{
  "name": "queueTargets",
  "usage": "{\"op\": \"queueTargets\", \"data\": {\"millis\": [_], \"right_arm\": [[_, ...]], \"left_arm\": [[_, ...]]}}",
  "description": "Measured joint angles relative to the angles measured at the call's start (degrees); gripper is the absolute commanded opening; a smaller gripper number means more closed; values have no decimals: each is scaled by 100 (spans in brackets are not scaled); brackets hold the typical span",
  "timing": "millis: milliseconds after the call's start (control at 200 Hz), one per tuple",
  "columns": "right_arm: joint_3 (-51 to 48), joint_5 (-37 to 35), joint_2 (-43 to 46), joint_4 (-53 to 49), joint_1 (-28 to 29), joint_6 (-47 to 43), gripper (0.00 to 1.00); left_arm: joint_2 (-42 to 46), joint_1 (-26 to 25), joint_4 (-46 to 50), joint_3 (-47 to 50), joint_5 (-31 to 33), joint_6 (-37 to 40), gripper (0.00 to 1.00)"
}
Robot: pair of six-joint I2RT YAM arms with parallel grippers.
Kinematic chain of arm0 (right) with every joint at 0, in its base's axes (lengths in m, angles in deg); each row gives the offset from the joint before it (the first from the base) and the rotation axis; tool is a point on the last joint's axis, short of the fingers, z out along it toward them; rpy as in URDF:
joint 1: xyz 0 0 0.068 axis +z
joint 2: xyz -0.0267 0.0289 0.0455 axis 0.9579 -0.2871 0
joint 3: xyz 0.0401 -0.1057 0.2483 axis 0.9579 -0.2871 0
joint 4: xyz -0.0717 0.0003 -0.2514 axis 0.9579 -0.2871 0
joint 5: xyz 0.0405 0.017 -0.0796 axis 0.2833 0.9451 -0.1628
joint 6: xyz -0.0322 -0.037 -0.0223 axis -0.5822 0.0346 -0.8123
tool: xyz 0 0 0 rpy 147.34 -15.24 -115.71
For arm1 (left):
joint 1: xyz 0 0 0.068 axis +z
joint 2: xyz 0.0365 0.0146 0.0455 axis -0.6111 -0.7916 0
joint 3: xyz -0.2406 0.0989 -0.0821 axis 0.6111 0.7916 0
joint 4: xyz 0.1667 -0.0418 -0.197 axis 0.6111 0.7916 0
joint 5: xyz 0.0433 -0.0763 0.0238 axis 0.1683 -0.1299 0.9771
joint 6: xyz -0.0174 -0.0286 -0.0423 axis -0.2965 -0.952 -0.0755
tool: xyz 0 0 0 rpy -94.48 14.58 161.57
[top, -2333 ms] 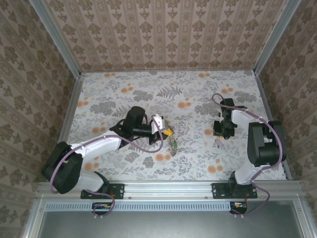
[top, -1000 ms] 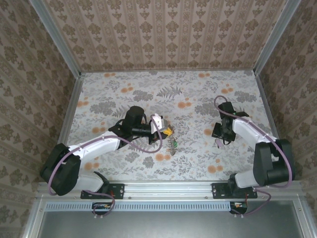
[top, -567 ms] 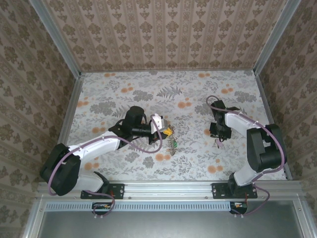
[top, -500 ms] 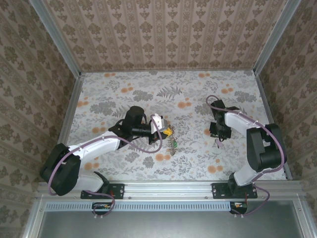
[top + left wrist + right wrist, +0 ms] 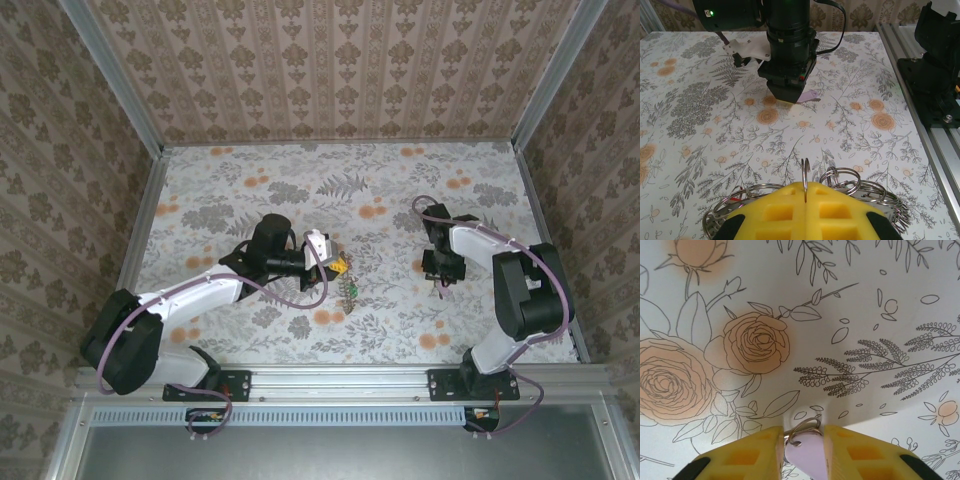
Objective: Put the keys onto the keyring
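Right tool point(image 5: 441, 279) leftward, wider around tag point(image 5: 804, 454)

Far surface open, near half crowded by both arms.
The surface point(image 5: 300, 165) lies bare from 10 through 2 o'clock up to the walls point(image 5: 330, 70), and a bare lane runs between the arms. The left arm point(image 5: 200, 290) slants in from 7 o'clock to the centre, the keyring point(image 5: 804, 172) pinched in its fingers point(image 5: 775, 212), loose rings point(image 5: 875, 197) bunched beside them. The right arm point(image 5: 525, 285) blocks 3 to 5 o'clock; a lilac key tag point(image 5: 805, 452) fills the gap between its fingers point(image 5: 747, 455).
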Motion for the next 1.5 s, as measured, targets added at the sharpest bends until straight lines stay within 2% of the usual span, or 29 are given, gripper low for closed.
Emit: {"op": "queueTargets", "data": {"millis": [320, 410, 485, 600, 915, 1030, 1320, 1500], "right_arm": [[61, -44, 2, 0, 138, -46, 17], [63, -48, 13, 0, 155, -76, 11], [63, -68, 13, -2, 155, -109, 14], [63, -129, 11, -9, 155, -125, 27], [94, -214, -11, -66, 155, -153, 28], [144, -221, -105, -63, 155, -155, 26], [173, -295, -129, -107, 155, -181, 8], [173, -280, 37, -103, 162, -203, 6]], "left_arm": [[0, 0, 120, 0, 0, 0, 0], [0, 0, 125, 0, 2, 0, 0], [0, 0, 127, 0, 0, 0, 0], [0, 0, 131, 0, 2, 0, 0], [0, 0, 173, 0, 2, 0, 0], [0, 0, 192, 0, 0, 0, 0], [0, 0, 208, 0, 0, 0, 0], [0, 0, 210, 0, 0, 0, 0]]}}
